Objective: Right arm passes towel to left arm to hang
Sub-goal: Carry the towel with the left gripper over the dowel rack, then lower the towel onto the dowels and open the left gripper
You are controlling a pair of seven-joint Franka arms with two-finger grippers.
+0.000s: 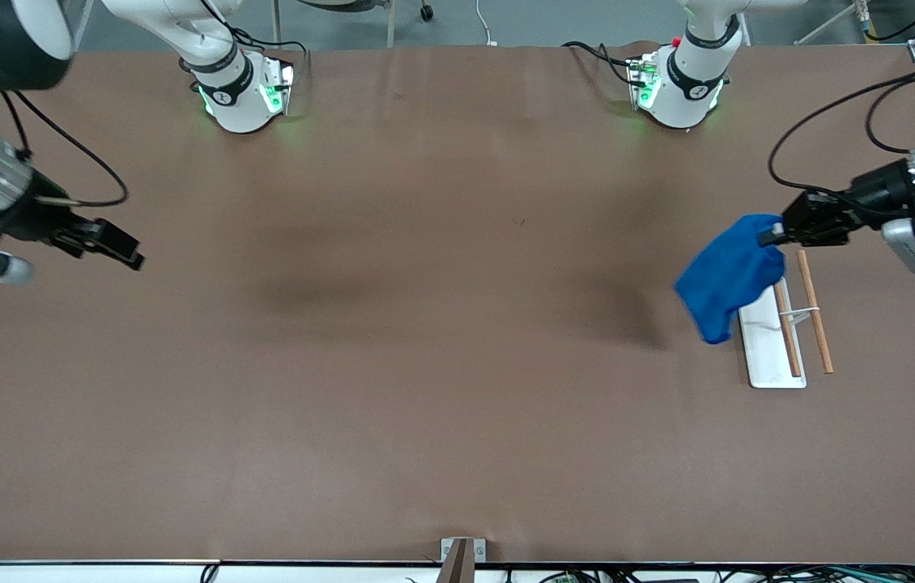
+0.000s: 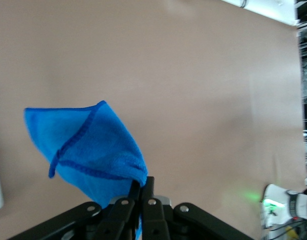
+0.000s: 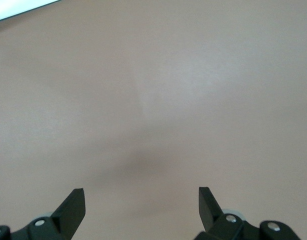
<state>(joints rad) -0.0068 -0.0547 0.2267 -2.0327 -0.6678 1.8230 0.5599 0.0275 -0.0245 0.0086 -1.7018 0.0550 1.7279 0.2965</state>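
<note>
Status: handover looks done, hanging is left to you.

Towel (image 1: 729, 275): at the front view's right edge, pinched by one corner in the left tool (image 1: 773, 235), dangling over the white rack (image 1: 767, 344) end; long axis slants from the tool down toward the frame's lower left.

Right tool (image 1: 129, 255): moving, wide apart and empty over bare table (image 1: 425, 364), upper left of frame.

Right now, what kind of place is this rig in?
Probably a robotics lab: two arms bolted to a brown table, loose cables along its edges. The left gripper holds a blue towel over a small rack.
</note>
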